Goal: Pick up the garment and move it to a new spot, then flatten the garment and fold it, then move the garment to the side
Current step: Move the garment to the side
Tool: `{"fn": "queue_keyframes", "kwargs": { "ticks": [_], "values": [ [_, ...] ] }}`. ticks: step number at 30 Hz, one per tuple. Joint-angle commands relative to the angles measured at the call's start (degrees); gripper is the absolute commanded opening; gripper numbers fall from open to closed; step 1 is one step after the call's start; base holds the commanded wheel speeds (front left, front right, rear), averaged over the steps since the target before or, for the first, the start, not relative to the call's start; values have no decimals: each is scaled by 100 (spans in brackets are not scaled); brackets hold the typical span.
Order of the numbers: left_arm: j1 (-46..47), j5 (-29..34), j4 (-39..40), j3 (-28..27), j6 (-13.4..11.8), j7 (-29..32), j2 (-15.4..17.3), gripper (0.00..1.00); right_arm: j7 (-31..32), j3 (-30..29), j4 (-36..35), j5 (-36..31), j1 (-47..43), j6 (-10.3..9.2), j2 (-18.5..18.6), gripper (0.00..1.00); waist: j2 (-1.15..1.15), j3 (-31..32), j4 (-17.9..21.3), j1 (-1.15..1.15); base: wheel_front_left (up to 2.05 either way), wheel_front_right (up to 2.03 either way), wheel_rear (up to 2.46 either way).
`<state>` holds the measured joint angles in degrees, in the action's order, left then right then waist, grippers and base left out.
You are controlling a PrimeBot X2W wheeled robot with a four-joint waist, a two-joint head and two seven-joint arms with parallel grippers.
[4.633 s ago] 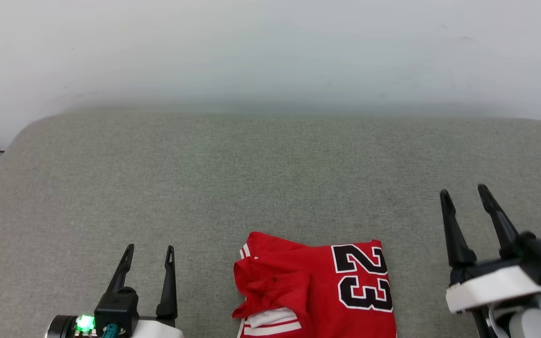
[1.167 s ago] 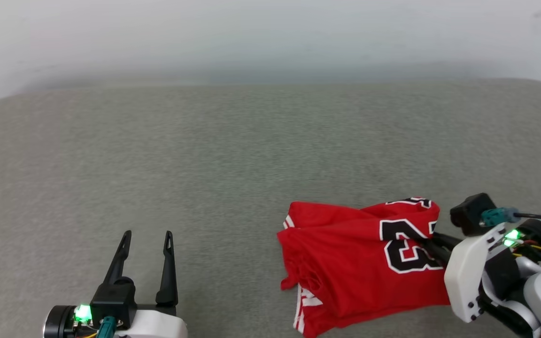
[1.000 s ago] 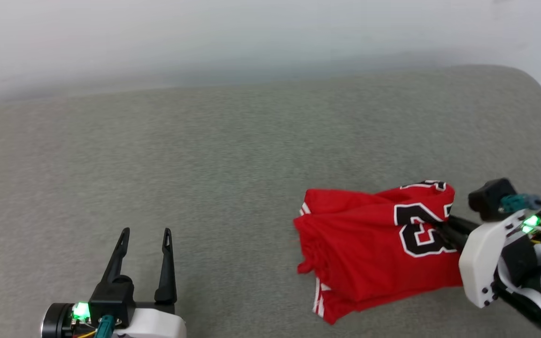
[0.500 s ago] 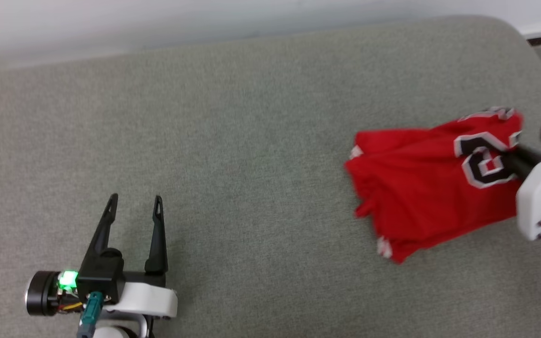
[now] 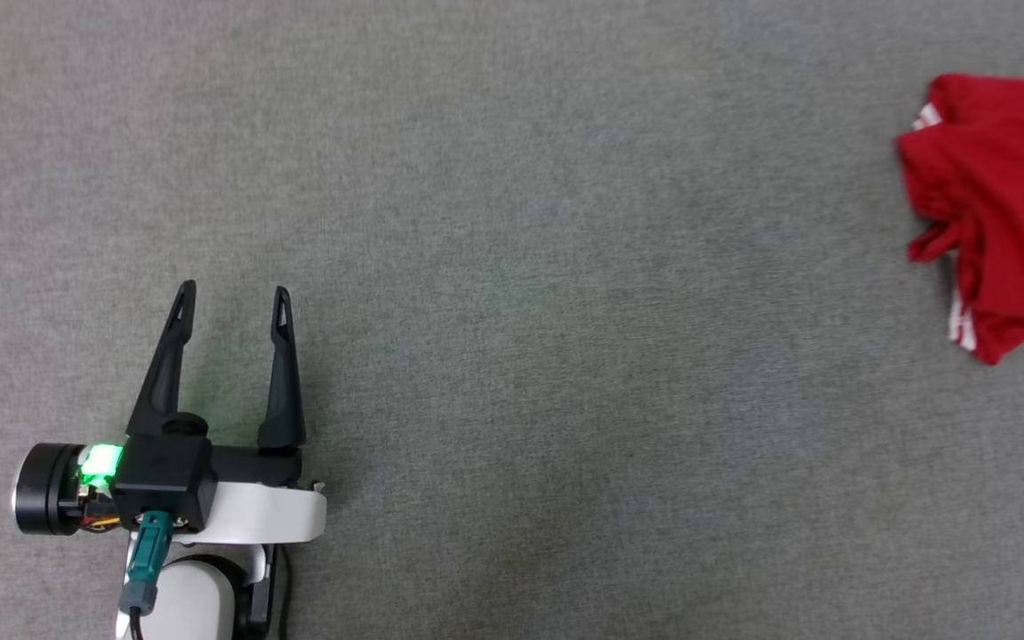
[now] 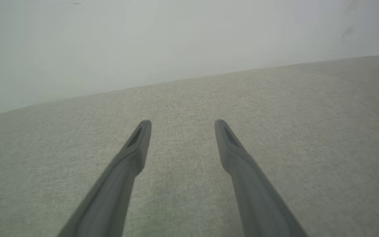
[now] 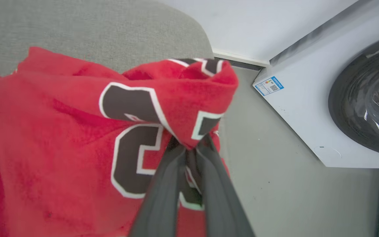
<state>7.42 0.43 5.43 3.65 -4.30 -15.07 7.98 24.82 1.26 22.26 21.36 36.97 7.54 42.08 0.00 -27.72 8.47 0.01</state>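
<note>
Right wrist view: our right gripper (image 7: pixel 191 149) pinches the red jersey (image 7: pixel 61 138) near the corner of the grey cushion (image 7: pixel 94 26); our left gripper (image 5: pixel 233 292) stands wide open above that cushion.

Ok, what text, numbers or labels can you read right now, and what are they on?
"23": large black white-outlined digits on the crumpled red jersey shirt, creased and partly folded over, seen in the right wrist view.
Blue-and-white sticker with a square code, on the white washing machine: print too small to read.
No other text is legible.
</note>
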Motion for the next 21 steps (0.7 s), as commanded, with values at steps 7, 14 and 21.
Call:
{"fn": "queue_keyframes", "kwargs": {
  "ticks": [7,14,21],
  "values": [
    [144,15,205,25,-100,-12,51,100,113,-570,500,-421,377,-11,46,0,0,-385,-204,-1,0,0,0],
    [175,-10,186,84,-139,-12,36,100,144,-952,832,-793,424,-10,-240,100,0,-265,-308,-1,0,0,0],
    [-109,-85,16,127,-188,-12,-27,100,-310,-1199,753,-1066,69,-10,-486,100,0,364,-371,-1,0,0,0]
  ]
}}
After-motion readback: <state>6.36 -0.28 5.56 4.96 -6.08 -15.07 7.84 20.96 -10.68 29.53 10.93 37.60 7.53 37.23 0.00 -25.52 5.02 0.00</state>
